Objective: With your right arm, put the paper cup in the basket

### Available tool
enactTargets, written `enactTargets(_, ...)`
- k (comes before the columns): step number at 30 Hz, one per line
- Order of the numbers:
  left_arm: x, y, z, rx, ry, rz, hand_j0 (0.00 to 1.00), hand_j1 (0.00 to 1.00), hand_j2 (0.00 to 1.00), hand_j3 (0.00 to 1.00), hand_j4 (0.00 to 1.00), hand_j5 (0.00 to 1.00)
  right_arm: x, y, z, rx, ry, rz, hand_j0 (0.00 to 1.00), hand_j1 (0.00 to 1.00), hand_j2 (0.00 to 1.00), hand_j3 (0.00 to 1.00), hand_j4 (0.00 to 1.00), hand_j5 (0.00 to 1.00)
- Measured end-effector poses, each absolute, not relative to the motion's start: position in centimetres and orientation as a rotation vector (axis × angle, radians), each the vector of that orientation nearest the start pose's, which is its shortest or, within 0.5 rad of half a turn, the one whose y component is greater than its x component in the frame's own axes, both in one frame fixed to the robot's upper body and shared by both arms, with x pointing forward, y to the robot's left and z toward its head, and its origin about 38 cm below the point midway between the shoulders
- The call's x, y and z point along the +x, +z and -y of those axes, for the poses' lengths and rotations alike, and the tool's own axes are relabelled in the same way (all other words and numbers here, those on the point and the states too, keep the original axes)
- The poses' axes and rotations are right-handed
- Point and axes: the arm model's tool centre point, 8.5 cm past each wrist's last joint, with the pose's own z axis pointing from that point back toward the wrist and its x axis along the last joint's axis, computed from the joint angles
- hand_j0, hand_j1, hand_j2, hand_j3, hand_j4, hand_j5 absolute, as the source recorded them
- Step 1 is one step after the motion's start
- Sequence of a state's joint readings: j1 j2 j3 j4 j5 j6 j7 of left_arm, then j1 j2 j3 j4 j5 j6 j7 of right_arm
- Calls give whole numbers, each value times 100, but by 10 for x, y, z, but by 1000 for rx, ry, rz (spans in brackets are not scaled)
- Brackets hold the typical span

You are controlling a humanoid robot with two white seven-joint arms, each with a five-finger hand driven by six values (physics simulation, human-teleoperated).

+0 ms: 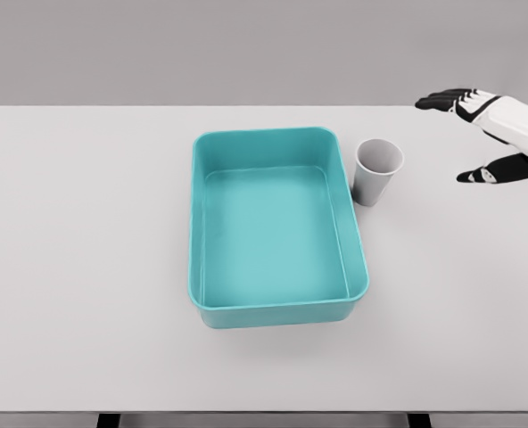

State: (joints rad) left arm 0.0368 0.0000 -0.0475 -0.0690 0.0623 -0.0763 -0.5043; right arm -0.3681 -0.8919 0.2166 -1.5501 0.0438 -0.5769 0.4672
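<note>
A grey paper cup (pixel 376 171) stands upright on the white table, just right of the teal basket (pixel 202 223) near its far right corner. The basket is rectangular and holds nothing. My right hand (pixel 465 134) comes in from the right edge, well to the right of the cup and apart from it. Its black-tipped fingers (pixel 442 99) are spread wide, with the thumb (pixel 482 174) lower down, and nothing sits between them. The left arm does not show.
The white table (pixel 86 267) fills the view, with its front edge at the bottom and its far edge at the top against a grey wall.
</note>
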Motion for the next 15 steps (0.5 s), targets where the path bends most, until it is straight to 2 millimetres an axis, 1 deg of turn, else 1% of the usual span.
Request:
enactTargets(2, 8, -256, -229, -420, -17, 109, 100, 100, 100, 100, 100, 100, 402, 275, 369, -381, 1602, 1771, 100, 100, 100, 100, 100, 100)
enactTargets(4, 8, -256, -229, -420, -17, 109, 100, 100, 100, 100, 100, 100, 408, 287, 370, -409, 1599, 1794, 100, 100, 100, 100, 100, 100)
enactTargets(6, 8, -256, -229, -420, -17, 109, 100, 100, 100, 100, 100, 100, 414, 283, 373, -403, 1578, 1772, 100, 100, 100, 100, 100, 100)
enactTargets(8, 8, -256, -229, -420, -18, 109, 100, 100, 100, 100, 100, 100, 418, 266, 374, -341, 1518, 1745, 100, 100, 100, 100, 100, 100)
enactTargets(10, 8, -256, -229, -420, -17, 109, 100, 100, 100, 100, 100, 100, 421, 246, 375, -233, 1392, 1762, 100, 100, 100, 100, 100, 100)
enactTargets(12, 8, -256, -229, -420, -17, 109, 100, 100, 100, 100, 100, 100, 427, 229, 373, -168, 1284, 1780, 100, 100, 100, 100, 100, 100)
enactTargets(14, 8, -256, -229, -420, -17, 109, 100, 100, 100, 100, 100, 100, 426, 210, 373, -123, 1201, 1783, 100, 100, 100, 100, 100, 100)
enactTargets(15, 8, -256, -229, -420, -17, 109, 100, 100, 100, 100, 100, 100, 426, 203, 372, -95, 1157, 1787, 100, 100, 100, 100, 100, 100)
